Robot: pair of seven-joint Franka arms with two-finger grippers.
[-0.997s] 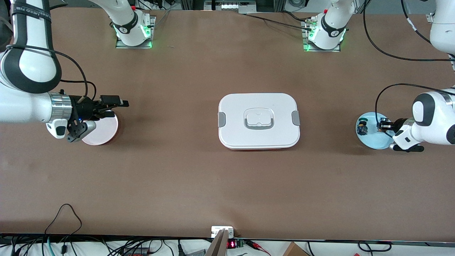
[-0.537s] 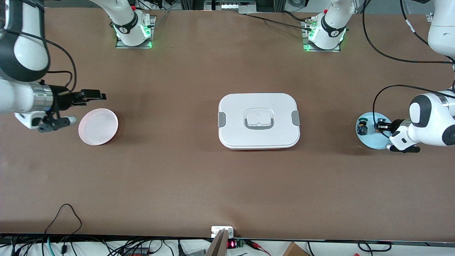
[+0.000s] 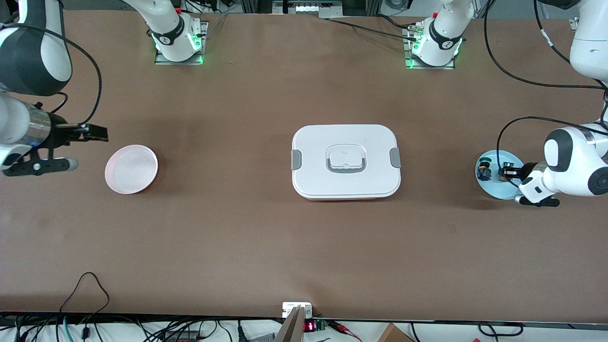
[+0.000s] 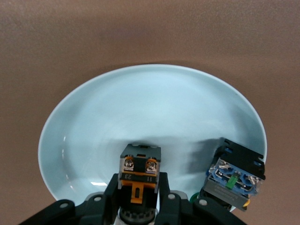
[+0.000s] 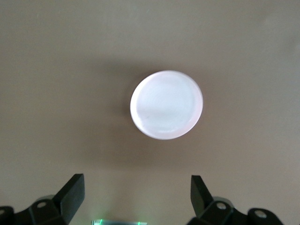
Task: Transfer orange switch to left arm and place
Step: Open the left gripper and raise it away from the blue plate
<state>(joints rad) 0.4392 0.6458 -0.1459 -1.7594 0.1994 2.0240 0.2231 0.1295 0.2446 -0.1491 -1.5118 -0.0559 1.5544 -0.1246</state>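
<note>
In our left wrist view, the left gripper (image 4: 139, 199) stands over the pale blue plate (image 4: 93, 117), its jaws drawn in close either side of the orange switch (image 4: 139, 176). They flank its body; we cannot tell whether they are pressing on it or slightly off it. The switch looks to sit on the plate, with the green and blue switch (image 4: 233, 176) just beside it, not touching.

We judge the orange switch to be light, rigid and hard-shelled, so it should take a firm pinch. Its flat orange and black sides are the place to hold, not the rounded clear end, which looks more slippery.

Toward the table's middle sits the box (image 3: 346, 161), lid on, well apart from both plates. At the right arm's end, the right gripper (image 3: 78, 149) is moving up and away from the pink plate (image 3: 131, 169), jaws spread wide and holding nothing.
</note>
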